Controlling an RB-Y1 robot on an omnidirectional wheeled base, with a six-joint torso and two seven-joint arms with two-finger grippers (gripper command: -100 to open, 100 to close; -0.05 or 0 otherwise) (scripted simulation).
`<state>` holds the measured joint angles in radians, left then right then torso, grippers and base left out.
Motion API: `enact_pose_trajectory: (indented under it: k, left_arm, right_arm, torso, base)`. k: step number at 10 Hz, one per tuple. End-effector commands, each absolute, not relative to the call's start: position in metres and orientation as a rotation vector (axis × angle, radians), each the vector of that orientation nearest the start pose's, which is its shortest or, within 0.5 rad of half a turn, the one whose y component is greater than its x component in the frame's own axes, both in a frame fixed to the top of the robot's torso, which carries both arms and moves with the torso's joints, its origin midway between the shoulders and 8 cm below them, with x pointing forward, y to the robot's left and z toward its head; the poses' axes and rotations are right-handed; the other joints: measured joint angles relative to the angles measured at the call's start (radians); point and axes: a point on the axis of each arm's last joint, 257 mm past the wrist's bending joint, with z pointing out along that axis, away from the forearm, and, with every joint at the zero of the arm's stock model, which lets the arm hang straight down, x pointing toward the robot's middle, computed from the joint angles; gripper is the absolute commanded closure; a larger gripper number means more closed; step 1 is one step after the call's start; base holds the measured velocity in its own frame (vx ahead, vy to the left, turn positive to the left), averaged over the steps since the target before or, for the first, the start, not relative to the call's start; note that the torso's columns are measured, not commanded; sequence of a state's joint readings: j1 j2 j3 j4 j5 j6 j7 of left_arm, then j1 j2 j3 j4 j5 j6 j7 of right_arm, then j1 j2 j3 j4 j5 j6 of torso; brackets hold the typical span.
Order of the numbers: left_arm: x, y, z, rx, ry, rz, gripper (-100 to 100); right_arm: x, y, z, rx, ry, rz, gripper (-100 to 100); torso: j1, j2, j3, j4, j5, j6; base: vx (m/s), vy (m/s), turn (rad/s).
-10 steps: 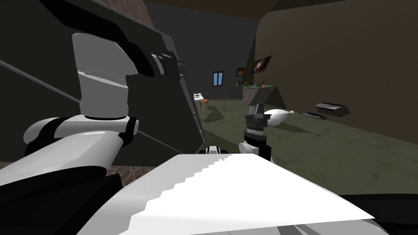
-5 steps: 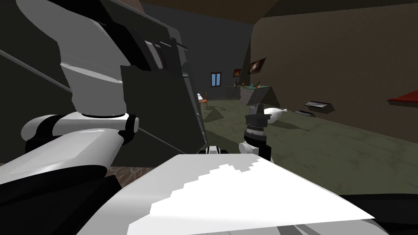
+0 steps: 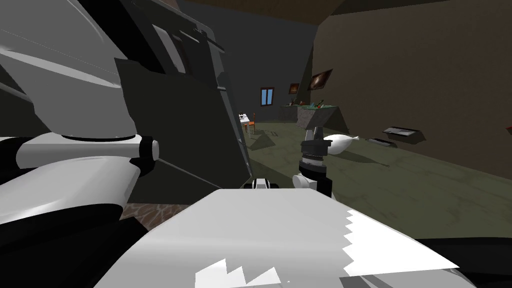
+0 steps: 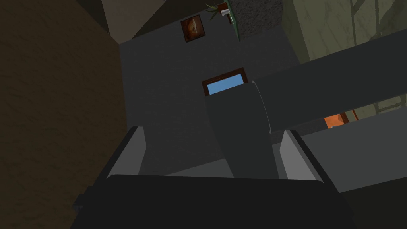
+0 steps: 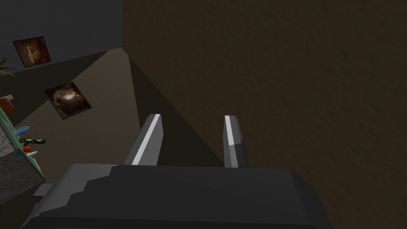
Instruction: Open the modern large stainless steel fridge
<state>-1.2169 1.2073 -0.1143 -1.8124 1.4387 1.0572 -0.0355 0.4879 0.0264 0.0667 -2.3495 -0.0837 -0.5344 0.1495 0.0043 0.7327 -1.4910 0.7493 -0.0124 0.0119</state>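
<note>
The fridge [image 3: 200, 125] is a tall dark grey slab at my left, leaning with the head view's slant, its rounded edge [image 3: 227, 100] facing the room. My raised left arm [image 3: 75, 100] reaches up along its front. In the left wrist view my left gripper [image 4: 212, 131] is open. A dark grey bar, the handle [image 4: 238, 135], runs out between its fingers [image 4: 135, 151] with a gap on each side. My right gripper [image 3: 315, 132] points up in front of my chest. It is open with nothing between its fingers [image 5: 149, 139].
Green floor [image 3: 400, 180] stretches ahead and to the right. Far back stand a small table with an orange chair [image 3: 248, 123] and a counter [image 3: 315, 112]. A white sack-like shape [image 3: 340, 142] lies on the floor. A brown wall [image 3: 425, 75] with a low shelf [image 3: 402, 132] runs along the right.
My left arm has swung up and to the left, closer to the head camera. The dark fridge panel beside it now covers less of the head view. The right arm is still.
</note>
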Motion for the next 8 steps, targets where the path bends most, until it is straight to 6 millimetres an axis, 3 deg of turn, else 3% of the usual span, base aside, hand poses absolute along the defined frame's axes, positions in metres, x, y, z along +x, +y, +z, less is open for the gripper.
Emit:
enact_pose_trajectory:
  k: [1,4,5,6,8]
  left_arm:
    - [0.452,0.146,0.336,-0.467,1.740,-1.407,-100]
    - [0.452,0.146,0.336,-0.467,1.740,-1.407,-100]
    - [0.462,0.147,0.310,-0.514,1.806,-1.386,-100]
    - [0.463,0.148,0.307,-0.521,1.813,-1.382,0]
    - [0.464,0.148,0.305,-0.526,1.817,-1.379,0]
  right_arm:
    - [0.324,-0.268,0.064,0.597,0.493,1.307,0]
    - [0.324,-0.268,0.064,0.597,0.493,1.307,0]
    - [0.324,-0.268,0.064,0.597,0.493,1.307,0]
    - [0.324,-0.268,0.064,0.597,0.493,1.307,0]
    - [0.324,-0.268,0.064,0.597,0.493,1.307,0]
  torso:
    - [0.001,0.000,-0.002,0.002,-0.002,0.000]
    - [-0.001,-0.002,-0.003,0.002,-0.002,-0.001]
    - [0.001,-0.001,-0.003,0.004,-0.002,-0.001]
    - [-0.002,0.000,0.003,-0.003,0.003,-0.005]
    - [-0.006,0.001,0.010,-0.011,0.009,-0.009]
  base:
    - [0.008,-0.008,-0.008]
    - [-0.002,0.000,-0.007]
    - [-0.015,-0.007,0.028]
    - [-0.016,-0.009,0.023]
    - [-0.008,-0.002,0.011]
